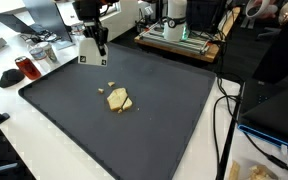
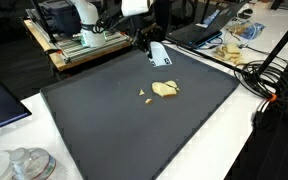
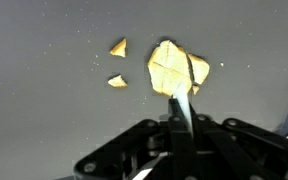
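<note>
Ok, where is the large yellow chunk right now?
The yellow chunk lies near the middle of the dark mat in both exterior views, small crumbs beside it, apart from the pincer.

Broken yellow cracker [image 3: 176,68] lies flat near the middle of the dark mat [image 1: 174,115], two small crumbs [image 3: 118,47] just beside it.

Both exterior views: bright, even overhead room light. Shadows on the dark grey rectangular mat [image 1: 174,100] are faint and soft. The white tabletop [image 1: 34,140] is near overexposed. Resolution is low and fine detail is lost.

Wrist view: dimmer and grainy. The black gripper [image 3: 181,100] in the foreground is blurred, out of focus. The pale yellow broken food pieces [image 3: 176,68] are sharper and slightly glaring.
</note>
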`<state>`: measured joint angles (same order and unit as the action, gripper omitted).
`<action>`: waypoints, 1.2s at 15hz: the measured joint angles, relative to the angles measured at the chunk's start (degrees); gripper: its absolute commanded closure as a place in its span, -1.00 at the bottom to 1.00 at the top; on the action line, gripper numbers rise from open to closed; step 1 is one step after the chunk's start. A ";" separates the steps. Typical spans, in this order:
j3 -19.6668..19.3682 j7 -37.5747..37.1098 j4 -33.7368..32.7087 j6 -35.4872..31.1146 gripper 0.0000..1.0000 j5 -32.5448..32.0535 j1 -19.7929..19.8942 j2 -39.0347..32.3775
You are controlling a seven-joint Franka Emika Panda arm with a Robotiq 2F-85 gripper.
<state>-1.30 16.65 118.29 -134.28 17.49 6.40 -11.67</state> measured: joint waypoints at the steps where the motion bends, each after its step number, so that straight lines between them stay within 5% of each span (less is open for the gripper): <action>1: 0.01 1.32 -1.05 0.03 0.98 0.98 0.49 -1.47; 13: 2.06 8.67 -11.31 0.05 0.98 7.09 7.08 -14.57; 18: 0.19 -1.49 -11.89 -4.12 0.98 -3.52 2.89 -13.94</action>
<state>-1.10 15.16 106.41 -138.41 13.97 9.29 -25.61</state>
